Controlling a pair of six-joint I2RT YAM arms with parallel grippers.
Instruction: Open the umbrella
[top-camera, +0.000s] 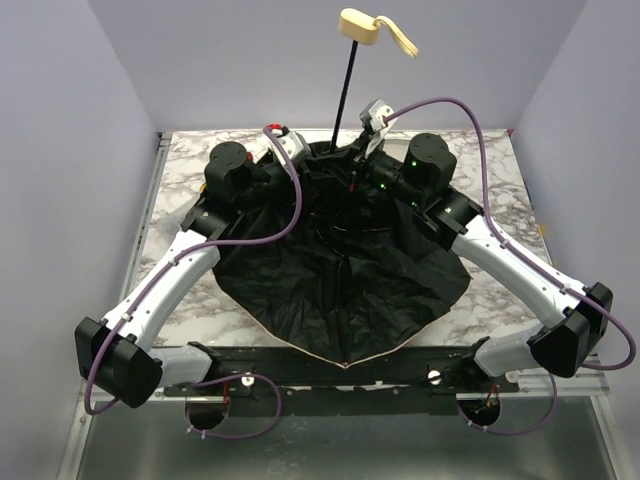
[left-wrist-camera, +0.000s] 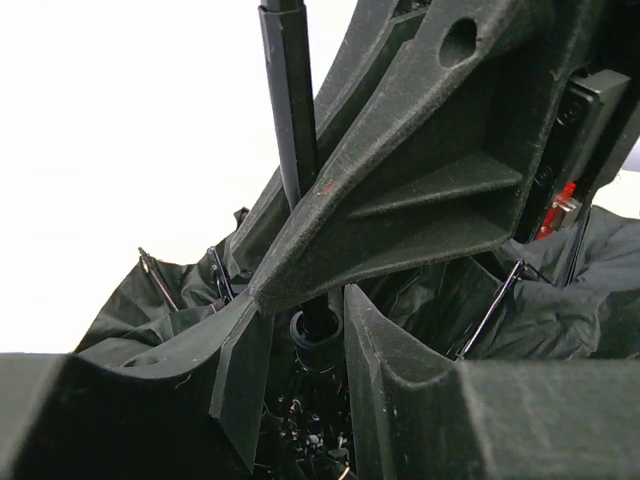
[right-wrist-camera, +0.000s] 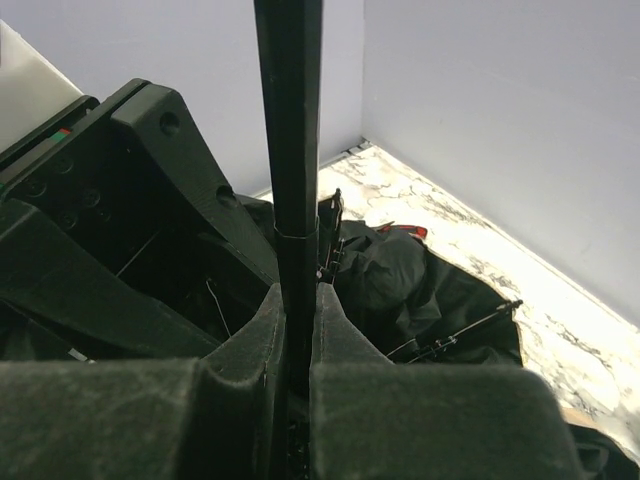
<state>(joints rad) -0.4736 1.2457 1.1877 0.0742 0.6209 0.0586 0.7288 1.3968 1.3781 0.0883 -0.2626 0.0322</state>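
The umbrella (top-camera: 340, 285) lies upside down on the table, its black underside spread wide and facing up. Its thin black shaft (top-camera: 346, 90) rises to the beige handle knob (top-camera: 360, 27) and strap at the top. My right gripper (right-wrist-camera: 297, 300) is shut on the shaft (right-wrist-camera: 290, 120) low down, near the canopy's hub. My left gripper (left-wrist-camera: 300, 310) straddles the shaft (left-wrist-camera: 290, 110) just above the black runner collar (left-wrist-camera: 318, 330). Its jaws stand apart, a gap showing on the left side. In the top view both grippers (top-camera: 340, 165) meet at the hub, dark against the fabric.
The marble table (top-camera: 500, 210) is walled by lilac panels at the back and sides. Thin metal ribs (right-wrist-camera: 460, 335) stick up from the crumpled fabric. A small red object (right-wrist-camera: 402, 232) peeks out behind the fabric near the back wall. Purple cables loop over both arms.
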